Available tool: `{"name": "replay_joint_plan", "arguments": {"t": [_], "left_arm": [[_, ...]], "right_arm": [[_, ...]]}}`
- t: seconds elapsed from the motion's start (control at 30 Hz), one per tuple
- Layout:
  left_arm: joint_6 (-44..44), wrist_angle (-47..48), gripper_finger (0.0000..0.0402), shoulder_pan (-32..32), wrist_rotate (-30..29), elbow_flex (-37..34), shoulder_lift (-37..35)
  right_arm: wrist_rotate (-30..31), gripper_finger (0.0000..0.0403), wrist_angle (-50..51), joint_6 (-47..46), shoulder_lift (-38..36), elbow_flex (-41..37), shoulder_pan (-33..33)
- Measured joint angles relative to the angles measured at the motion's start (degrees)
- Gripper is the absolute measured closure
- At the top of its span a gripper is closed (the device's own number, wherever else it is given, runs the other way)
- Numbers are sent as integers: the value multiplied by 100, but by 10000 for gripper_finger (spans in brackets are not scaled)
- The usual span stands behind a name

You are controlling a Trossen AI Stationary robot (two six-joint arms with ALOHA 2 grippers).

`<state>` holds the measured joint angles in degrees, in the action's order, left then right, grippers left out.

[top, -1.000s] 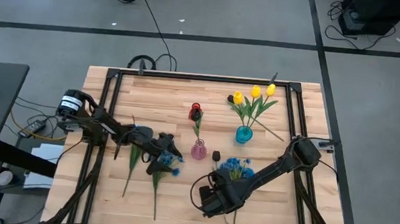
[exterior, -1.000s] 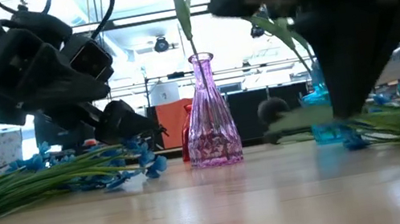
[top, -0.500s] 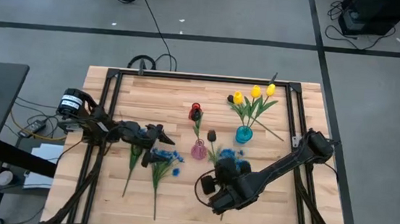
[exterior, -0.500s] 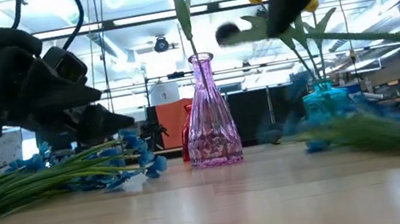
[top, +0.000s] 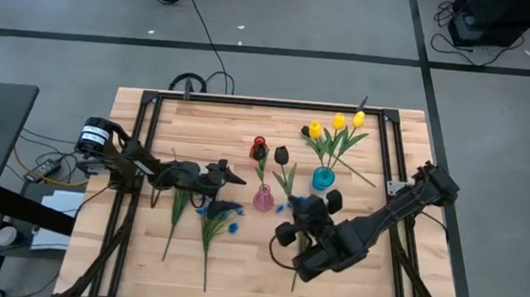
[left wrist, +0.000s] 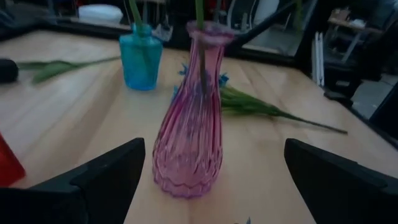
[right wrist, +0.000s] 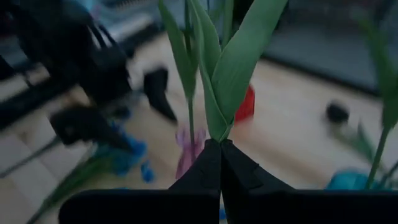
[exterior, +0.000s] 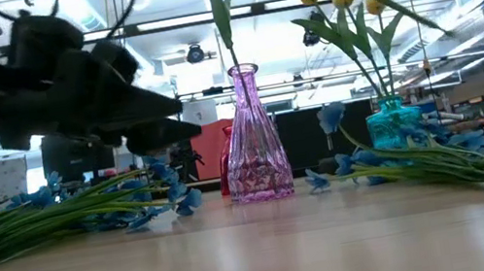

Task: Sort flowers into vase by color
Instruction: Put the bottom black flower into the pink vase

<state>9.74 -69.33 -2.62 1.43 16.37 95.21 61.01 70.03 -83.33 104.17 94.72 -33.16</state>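
Overhead view: straight down on the whole table [top: 236, 261] and both arms. Low view: level across the tabletop, close to the pink vase [exterior: 253, 134], facing the room behind. Left wrist view: forward, close on the same pink vase and the blue vase [left wrist: 140, 57]. Right wrist view: down past green leaves [right wrist: 230, 62] toward the tabletop. Pink vase shared by all four.

Wooden table [top: 235, 271]: pink vase [top: 262, 200], teal vase [top: 323, 180], red vase [top: 259, 148], blue flowers [top: 212, 223] lying flat.
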Motion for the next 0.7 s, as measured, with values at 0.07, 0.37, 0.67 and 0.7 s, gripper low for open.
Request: {"name": "replay_joint_plan", "arguments": {"t": [0.07, 0.37, 0.67, 0.7], "left_arm": [[97, 206, 10, -1, 8, 151, 1], [124, 274, 9, -1, -81, 372, 1], [95, 292, 9, -1, -224, 410, 1], [93, 294, 9, -1, -224, 410, 1]], "right_arm": [[460, 396, -3, 183, -71, 0, -72], [1628, 395, -13, 743, -156, 0, -80], [420, 395, -3934, 5276, -141, -7, 375], [166, 395, -4660, 6062, -141, -7, 400]]}}
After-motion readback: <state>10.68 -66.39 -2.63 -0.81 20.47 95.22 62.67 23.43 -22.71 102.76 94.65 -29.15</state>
